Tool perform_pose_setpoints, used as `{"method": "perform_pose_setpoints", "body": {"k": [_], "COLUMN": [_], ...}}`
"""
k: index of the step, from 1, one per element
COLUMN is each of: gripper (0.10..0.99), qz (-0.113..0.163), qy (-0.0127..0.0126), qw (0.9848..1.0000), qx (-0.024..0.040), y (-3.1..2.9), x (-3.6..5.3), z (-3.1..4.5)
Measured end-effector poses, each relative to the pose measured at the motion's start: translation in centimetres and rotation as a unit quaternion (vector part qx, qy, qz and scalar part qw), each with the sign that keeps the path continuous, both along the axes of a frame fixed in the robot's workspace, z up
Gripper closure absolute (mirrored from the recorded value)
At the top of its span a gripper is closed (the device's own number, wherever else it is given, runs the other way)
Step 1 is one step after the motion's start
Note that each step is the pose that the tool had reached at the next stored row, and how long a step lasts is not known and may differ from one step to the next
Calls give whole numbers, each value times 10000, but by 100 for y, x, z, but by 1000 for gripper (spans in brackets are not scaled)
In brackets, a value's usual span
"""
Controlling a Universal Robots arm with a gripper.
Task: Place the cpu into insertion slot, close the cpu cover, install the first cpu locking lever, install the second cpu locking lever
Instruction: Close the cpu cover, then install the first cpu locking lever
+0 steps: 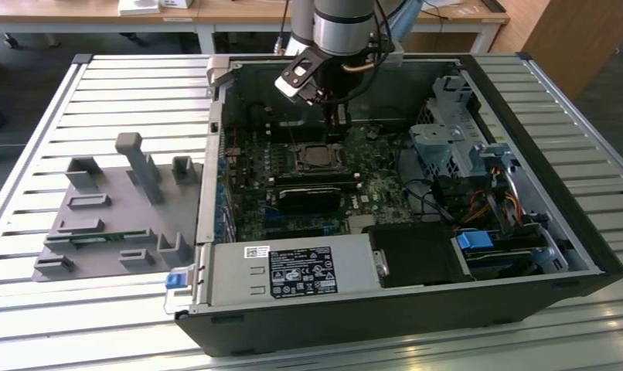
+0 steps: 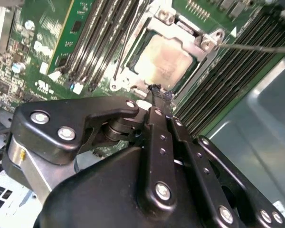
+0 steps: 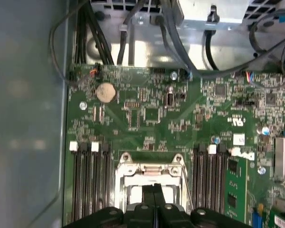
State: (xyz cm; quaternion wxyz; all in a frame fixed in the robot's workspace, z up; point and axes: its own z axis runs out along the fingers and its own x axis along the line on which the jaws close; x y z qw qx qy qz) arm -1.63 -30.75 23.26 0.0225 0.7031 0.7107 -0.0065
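Robot hand (image 2: pixel 156 91) at the edge of a cpu socket inside an open computer case (image 1: pixel 394 325) lying on a slatted desk (image 1: pixel 116 85).
The hand's fingers are pressed together, probably to make one narrow pushing tip, just beside the socket. The cpu (image 2: pixel 164 61) lies flat in the socket, the cover (image 2: pixel 199 40) seemingly down around it. A thin lever (image 2: pixel 256 47) juts out, apparently unlatched. The case holds the green board (image 3: pixel 147 114). A grey holder (image 1: pixel 116 193) on the desk carries a small green strip.

My smooth black pincer (image 2: pixel 156 92) is gleaming glossily; the small square silvery-grey metal cpu (image 2: pixel 162 61) is looking matt, the bare-metal cover frame (image 2: pixel 202 42) shining.
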Motion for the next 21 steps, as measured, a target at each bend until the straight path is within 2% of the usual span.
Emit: {"method": "perform_pose_setpoints", "body": {"k": [4,11,21], "gripper": [980,980,980], "qz": [-1,-1,0], "qy": [0,-1,-1], "qw": [10000,10000,10000], "qx": [1,1,-6], "y": [0,0,0], "x": [-73,-140,-170], "z": [0,0,1]}}
